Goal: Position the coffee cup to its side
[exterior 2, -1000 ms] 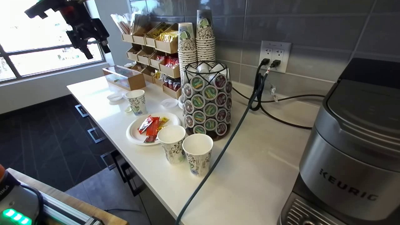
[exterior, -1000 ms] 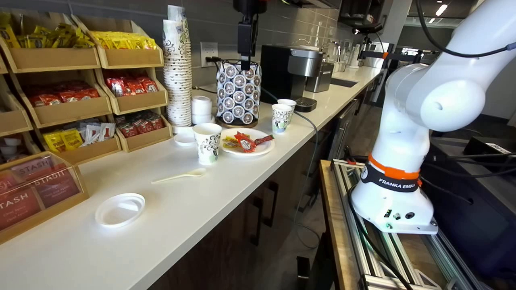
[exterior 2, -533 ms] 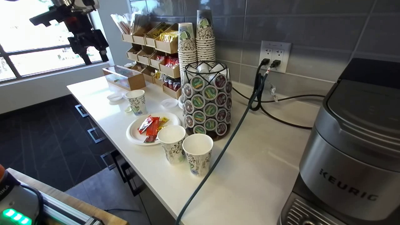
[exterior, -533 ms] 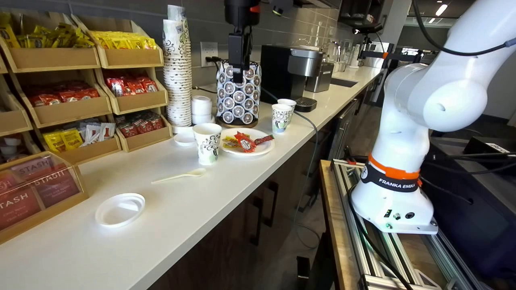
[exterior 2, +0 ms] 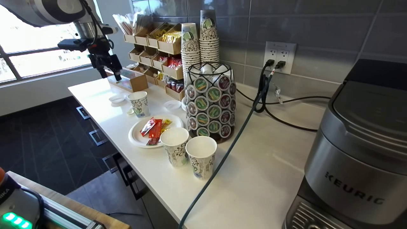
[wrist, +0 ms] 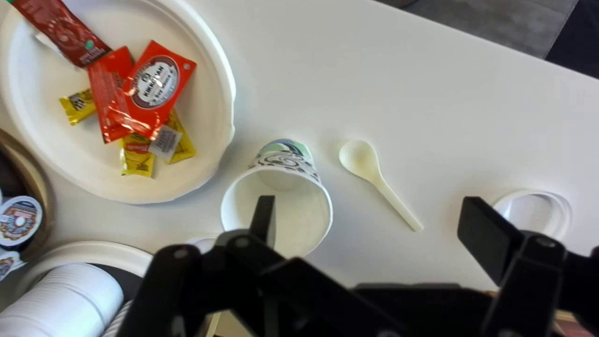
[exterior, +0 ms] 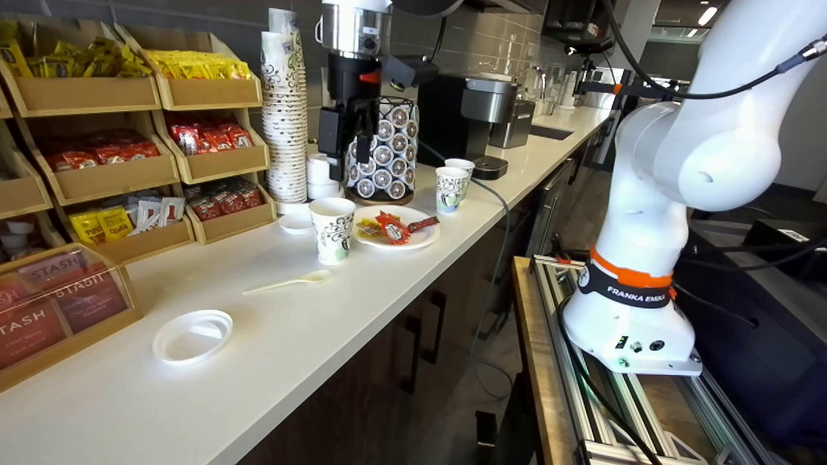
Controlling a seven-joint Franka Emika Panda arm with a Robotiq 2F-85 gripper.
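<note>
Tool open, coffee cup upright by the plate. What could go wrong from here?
1. In the wrist view, one finger of the open tool overlaps the mouth of the coffee cup; a straight descent might catch the rim.
2. The spoon shows partly between the fingers, so closing low could drag it.
3. The plate of packets sits beside the cup; tipped that way, it may land there.

cup [exterior: 333, 236]: smooth paper | counter [exterior: 278, 342]: glossy | packets [wrist: 152, 91]: shiny plastic | bins [exterior: 90, 95]: matt wood
</note>
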